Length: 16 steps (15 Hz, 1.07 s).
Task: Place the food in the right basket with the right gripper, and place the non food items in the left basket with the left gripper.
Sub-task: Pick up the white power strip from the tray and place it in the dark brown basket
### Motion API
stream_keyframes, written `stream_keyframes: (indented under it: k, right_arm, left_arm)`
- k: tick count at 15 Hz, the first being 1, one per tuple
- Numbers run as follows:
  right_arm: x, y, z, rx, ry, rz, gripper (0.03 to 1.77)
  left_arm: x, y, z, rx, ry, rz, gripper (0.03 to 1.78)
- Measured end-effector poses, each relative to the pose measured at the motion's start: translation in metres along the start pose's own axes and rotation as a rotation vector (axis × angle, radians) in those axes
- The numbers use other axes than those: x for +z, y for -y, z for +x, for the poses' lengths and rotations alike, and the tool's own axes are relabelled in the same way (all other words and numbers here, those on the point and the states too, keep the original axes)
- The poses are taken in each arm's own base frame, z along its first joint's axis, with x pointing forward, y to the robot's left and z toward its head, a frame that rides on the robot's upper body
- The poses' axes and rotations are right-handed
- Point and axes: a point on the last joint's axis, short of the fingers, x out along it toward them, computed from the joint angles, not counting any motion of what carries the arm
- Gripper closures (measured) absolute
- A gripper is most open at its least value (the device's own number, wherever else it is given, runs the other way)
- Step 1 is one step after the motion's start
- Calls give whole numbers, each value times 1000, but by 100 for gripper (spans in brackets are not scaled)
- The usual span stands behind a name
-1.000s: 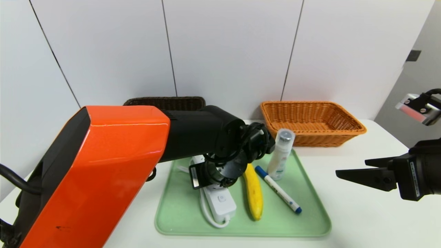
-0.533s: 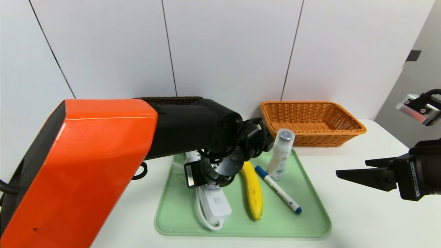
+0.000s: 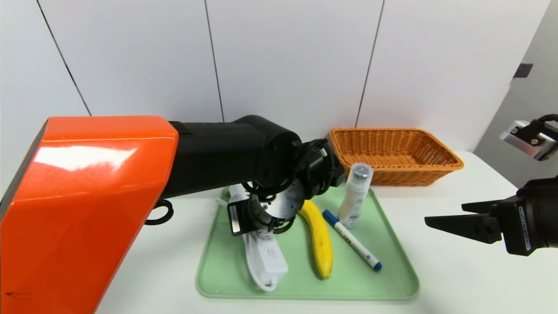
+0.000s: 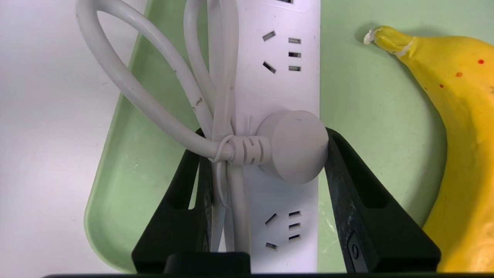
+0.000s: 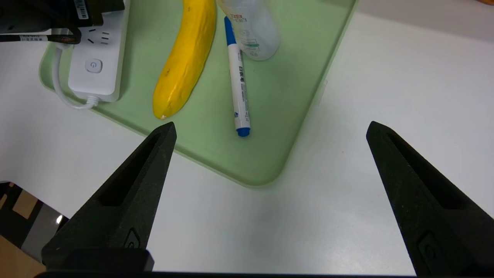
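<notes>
Left claw gripping power strip with its cord, jaws partway apart, over tray. Right claw hanging wide, holding nothing. Banana, pen, bottle still awaiting sorting on tray; orange basket sitting empty.

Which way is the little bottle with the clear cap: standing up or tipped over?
Upright: the bottle rests on its base on the green tray, its clear cap on top.
</notes>
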Motion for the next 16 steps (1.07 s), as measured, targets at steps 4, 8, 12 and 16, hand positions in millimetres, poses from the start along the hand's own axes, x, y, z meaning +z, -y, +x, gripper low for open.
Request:
stream_keyframes:
  k: [4,8,12,16]
  right_arm:
    - [0,0,-1,-1,2,3,10]
    - [0,0,-1,-2,3,3,10]
    - [-1,0,-1,-5,1,7,10]
    - [-1,2,-1,-10,3,11,10]
  left_arm:
    - [3,-3,-9,-17,5,2,95]
    - [5,-11,-31,-50,13,15,95]
    - [8,-20,-55,-102,28,42,95]
    - [10,-30,-83,-170,50,85,95]
